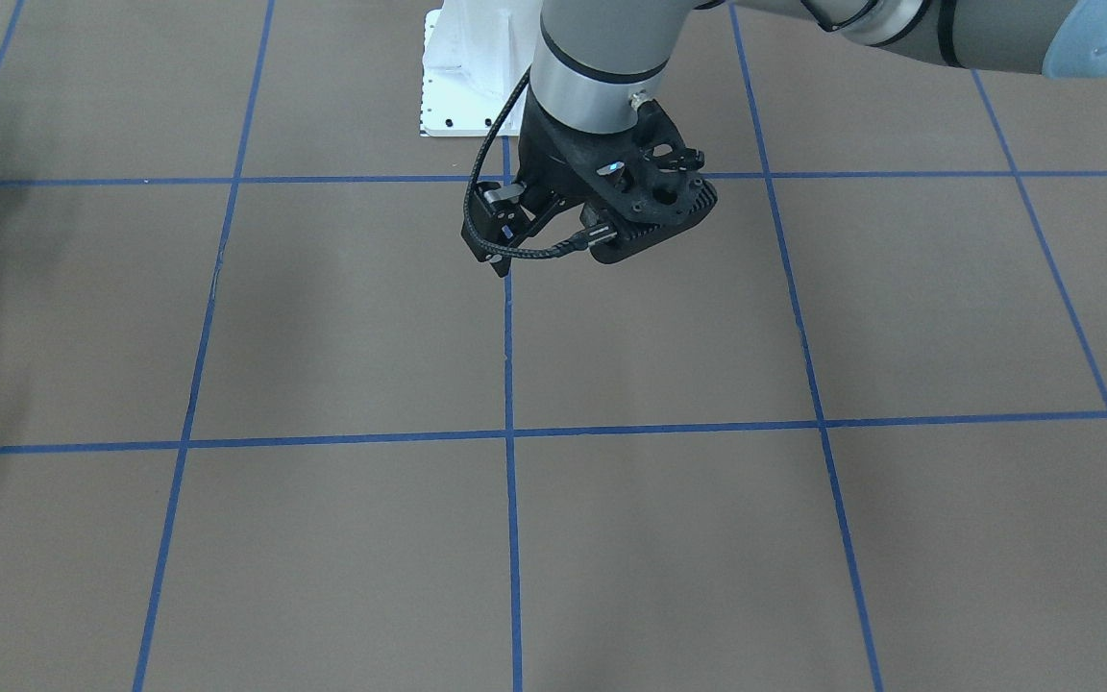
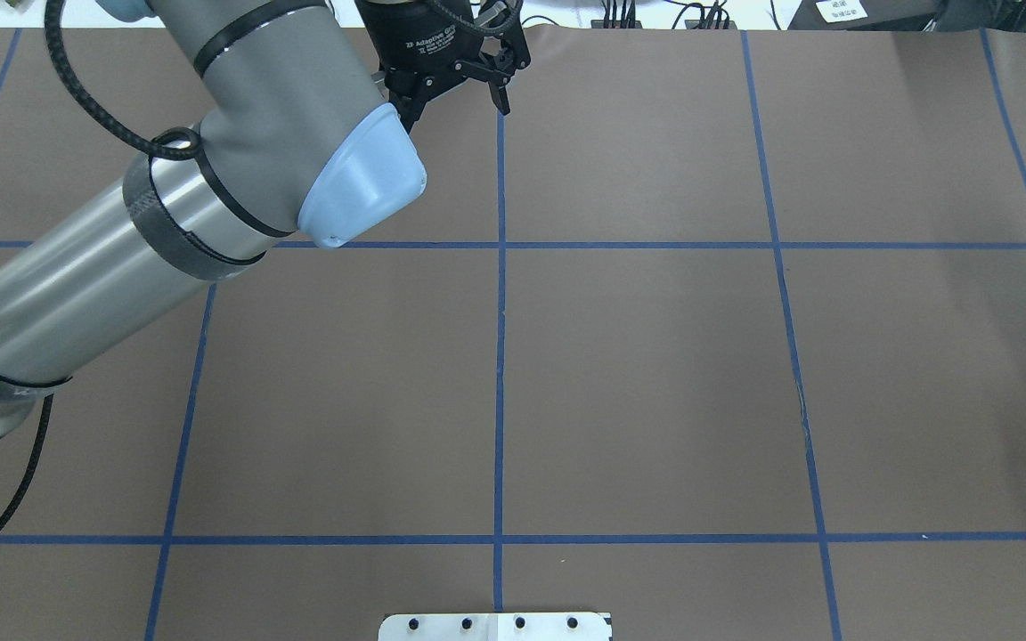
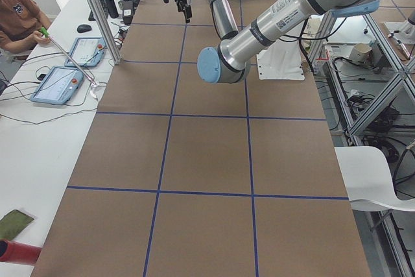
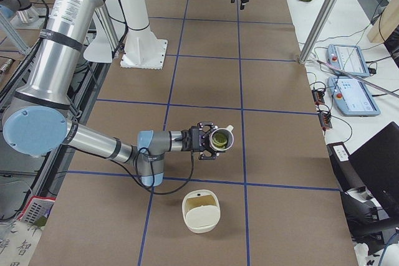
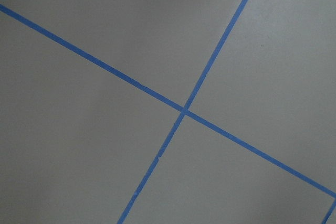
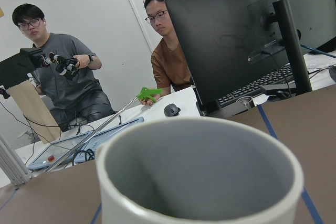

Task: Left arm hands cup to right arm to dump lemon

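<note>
In the exterior right view the cup (image 4: 219,139) hangs above the table, tipped on its side with its mouth toward that camera. The lemon (image 4: 220,138) shows inside it as a yellow-green piece. The right arm's gripper (image 4: 202,141) is at the cup, but I cannot tell from this view whether it is shut. The cup's grey inside (image 6: 202,169) shows in the lower middle of the right wrist view, with no lemon showing there. The left gripper (image 2: 457,100) hangs open and holding nothing near the table's far edge, also seen from behind as the left gripper (image 1: 491,231).
A cream round container (image 4: 201,212) stands on the table just in front of the tipped cup. The white base plate (image 1: 462,86) marks the robot's side. Two people (image 6: 168,56) sit behind a monitor (image 6: 247,35) past the table's edge. Tablets (image 4: 352,95) lie on the side desk.
</note>
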